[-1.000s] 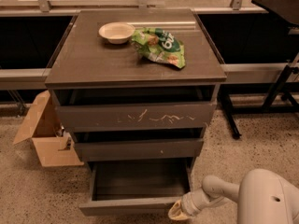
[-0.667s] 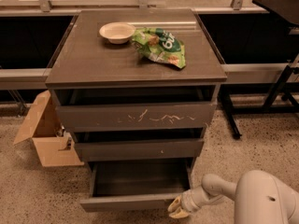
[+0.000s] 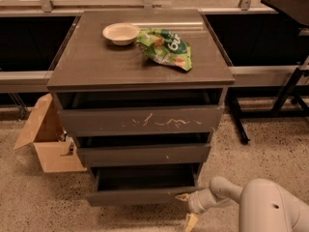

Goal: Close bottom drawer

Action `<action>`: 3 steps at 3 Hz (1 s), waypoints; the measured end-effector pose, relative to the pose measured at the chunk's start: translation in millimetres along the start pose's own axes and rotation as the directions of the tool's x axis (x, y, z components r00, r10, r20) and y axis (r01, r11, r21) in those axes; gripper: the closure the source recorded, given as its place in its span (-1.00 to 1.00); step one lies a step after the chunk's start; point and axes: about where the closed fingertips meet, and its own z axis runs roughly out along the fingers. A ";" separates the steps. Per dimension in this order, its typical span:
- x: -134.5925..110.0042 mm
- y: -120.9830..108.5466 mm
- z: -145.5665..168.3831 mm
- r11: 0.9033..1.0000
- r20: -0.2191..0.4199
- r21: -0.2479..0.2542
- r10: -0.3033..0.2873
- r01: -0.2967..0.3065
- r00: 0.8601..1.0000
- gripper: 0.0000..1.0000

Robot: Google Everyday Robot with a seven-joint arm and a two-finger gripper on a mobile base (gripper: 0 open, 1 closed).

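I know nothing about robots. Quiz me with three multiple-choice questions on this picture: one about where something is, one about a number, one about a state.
1. Where is the robot's pale two-finger gripper? A) beside the white round bowl B) at the right front corner of the slim dark grey-brown bottom drawer C) inside the brown cardboard box
2. How many drawers has the dark wooden cabinet? A) two B) three C) five
3. The bottom drawer is: A) partly open B) fully shut C) taken out
Answers: 1 B, it sits low by that corner; 2 B, three fronts are stacked; 3 A, its dark inside shows.
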 end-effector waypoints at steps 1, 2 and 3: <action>4.6 -22.2 -10.8 0.999 0.016 0.032 -0.013 0.012 1.000 -1.00; 9.3 -46.6 -23.3 0.998 0.032 0.062 -0.023 0.021 0.999 -1.00; 12.6 -68.2 -32.3 0.997 0.045 0.079 -0.025 0.022 0.999 -1.00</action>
